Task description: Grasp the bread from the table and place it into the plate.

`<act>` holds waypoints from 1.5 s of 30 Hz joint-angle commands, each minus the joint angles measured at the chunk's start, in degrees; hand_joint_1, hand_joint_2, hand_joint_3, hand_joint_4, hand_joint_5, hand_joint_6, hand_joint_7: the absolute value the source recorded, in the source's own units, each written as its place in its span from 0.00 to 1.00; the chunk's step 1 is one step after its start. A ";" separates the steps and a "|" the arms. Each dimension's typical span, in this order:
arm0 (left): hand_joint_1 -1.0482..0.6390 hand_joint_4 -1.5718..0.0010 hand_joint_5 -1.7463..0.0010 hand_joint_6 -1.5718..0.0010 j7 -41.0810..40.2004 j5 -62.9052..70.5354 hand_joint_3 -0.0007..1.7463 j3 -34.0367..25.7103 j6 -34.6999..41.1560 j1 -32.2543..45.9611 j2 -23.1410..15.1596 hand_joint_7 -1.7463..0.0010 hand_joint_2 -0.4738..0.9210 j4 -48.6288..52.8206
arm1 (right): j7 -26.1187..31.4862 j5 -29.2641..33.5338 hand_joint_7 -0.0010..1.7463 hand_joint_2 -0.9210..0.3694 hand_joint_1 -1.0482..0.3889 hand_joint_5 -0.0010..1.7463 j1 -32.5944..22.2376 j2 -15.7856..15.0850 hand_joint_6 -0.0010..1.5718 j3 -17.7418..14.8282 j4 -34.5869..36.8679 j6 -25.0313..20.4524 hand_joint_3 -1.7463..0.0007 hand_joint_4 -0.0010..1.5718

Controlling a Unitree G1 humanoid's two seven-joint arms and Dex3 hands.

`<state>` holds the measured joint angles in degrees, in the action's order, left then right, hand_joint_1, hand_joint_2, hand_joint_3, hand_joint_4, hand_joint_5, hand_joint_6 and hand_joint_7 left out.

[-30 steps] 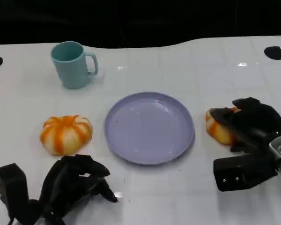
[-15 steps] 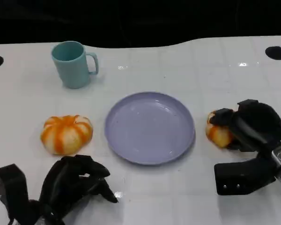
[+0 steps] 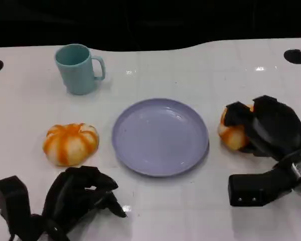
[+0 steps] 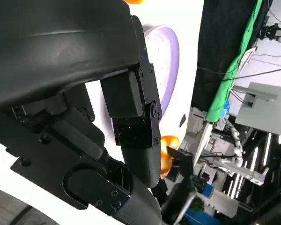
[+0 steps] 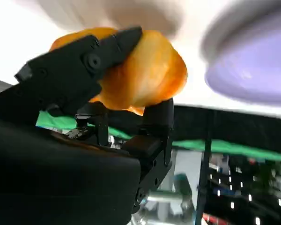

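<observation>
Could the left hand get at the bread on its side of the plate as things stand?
Probably yes: the left hand sits just short of that bread, with only bare table between them and nothing held.

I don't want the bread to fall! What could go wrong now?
The right hand grips the bread mostly from one side, so it might slip out on the way. The plate sits close by, so the hand could bump its rim and push it. The other bread still waits near the left hand.
</observation>
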<state>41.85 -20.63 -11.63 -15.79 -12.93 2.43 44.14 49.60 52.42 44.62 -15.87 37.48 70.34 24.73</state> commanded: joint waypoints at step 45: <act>0.00 0.00 0.65 0.00 -1.72 0.23 0.00 0.73 0.10 1.06 -0.31 0.86 0.84 -1.70 | -21.01 -3.79 0.10 0.04 0.50 0.45 7.61 11.68 0.52 0.45 -3.87 3.98 0.95 0.42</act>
<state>40.67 -20.51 -10.88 -15.95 -12.41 2.86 43.03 31.17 49.86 51.10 -3.97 38.64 66.66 29.46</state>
